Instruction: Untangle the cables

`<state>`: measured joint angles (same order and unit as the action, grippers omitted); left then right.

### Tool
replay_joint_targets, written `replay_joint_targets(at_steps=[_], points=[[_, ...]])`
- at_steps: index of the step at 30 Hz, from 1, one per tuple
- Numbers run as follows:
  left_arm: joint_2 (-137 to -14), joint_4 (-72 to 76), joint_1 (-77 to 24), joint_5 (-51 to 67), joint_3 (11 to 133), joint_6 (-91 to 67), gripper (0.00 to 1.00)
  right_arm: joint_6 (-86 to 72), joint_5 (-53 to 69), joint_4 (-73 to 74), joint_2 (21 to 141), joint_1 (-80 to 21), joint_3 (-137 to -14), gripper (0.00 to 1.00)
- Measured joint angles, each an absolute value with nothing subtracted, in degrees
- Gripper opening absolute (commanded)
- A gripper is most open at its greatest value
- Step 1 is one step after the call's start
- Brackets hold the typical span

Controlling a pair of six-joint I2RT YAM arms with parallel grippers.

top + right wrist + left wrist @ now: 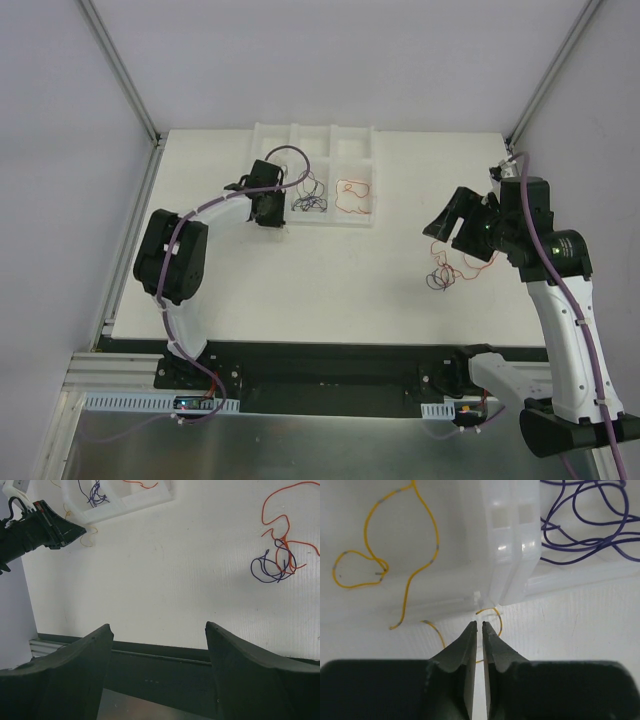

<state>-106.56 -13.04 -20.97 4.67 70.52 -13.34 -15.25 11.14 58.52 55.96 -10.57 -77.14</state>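
A small tangle of red-orange and dark purple cables (445, 272) (277, 562) lies on the white table, just below my right gripper (445, 226) (157, 626). That gripper hangs open and empty above the table. My left gripper (268, 217) (480, 624) is at the front left corner of the white tray (320, 128) (512, 555). Its jaws are almost together, with only a thin slit left. A yellow cable (425, 540) trails out of the tray and loops across that slit. I cannot tell whether it is pinched.
The tray holds a purple cable (308, 198) (590, 530) in its middle compartment and a red-orange cable (353, 195) in the right one. The table's near edge and a dark rail (150, 655) run below my right gripper. Grey walls enclose the table.
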Motion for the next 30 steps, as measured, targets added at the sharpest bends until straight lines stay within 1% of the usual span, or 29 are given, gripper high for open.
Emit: replay_joint_targets(at_steps=[5, 9, 15, 16, 19, 20, 21, 26, 28, 30], points=[[-105.2, -13.3, -21.0, 0.8, 71.5, -12.9, 0.00, -14.7, 11.0, 58.5, 56.0, -10.4, -77.1, 0.78], [-101.7, -13.3, -20.9, -1.2, 72.0, -12.8, 0.00, -14.3, 10.8, 58.5, 56.0, -10.2, -77.1, 0.78], [-100.5, -12.8, -19.6, -0.9, 78.7, -13.1, 0.00, -14.0, 10.8, 58.5, 56.2, -10.1, -77.1, 0.78], [-100.5, -12.8, -19.2, -0.7, 79.9, -13.3, 0.04, -13.9, 10.8, 58.5, 56.3, -10.0, -77.1, 0.78], [-100.4, -12.4, -18.0, -0.3, 81.3, -15.0, 0.36, -13.8, 10.7, 58.5, 56.2, -9.9, -77.1, 0.78], [-100.3, -12.5, -17.5, 0.0, 81.1, -16.1, 0.43, -13.8, 10.7, 58.6, 56.2, -9.9, -77.1, 0.79], [-100.2, -12.4, -17.1, 0.3, 80.5, -17.2, 0.47, -13.8, 10.7, 58.6, 56.1, -9.9, -77.1, 0.79], [-99.8, -13.6, -15.1, 2.2, 75.3, -20.7, 0.49, -13.6, 10.7, 58.7, 55.5, -9.6, -77.1, 0.79], [-99.9, -15.0, -14.6, 3.1, 74.3, -21.8, 0.52, -13.5, 10.7, 58.9, 55.4, -9.5, -77.1, 0.79], [-99.9, -16.3, -14.5, 4.6, 73.6, -24.3, 0.52, -13.4, 10.8, 58.9, 55.4, -9.5, -77.1, 0.79]])
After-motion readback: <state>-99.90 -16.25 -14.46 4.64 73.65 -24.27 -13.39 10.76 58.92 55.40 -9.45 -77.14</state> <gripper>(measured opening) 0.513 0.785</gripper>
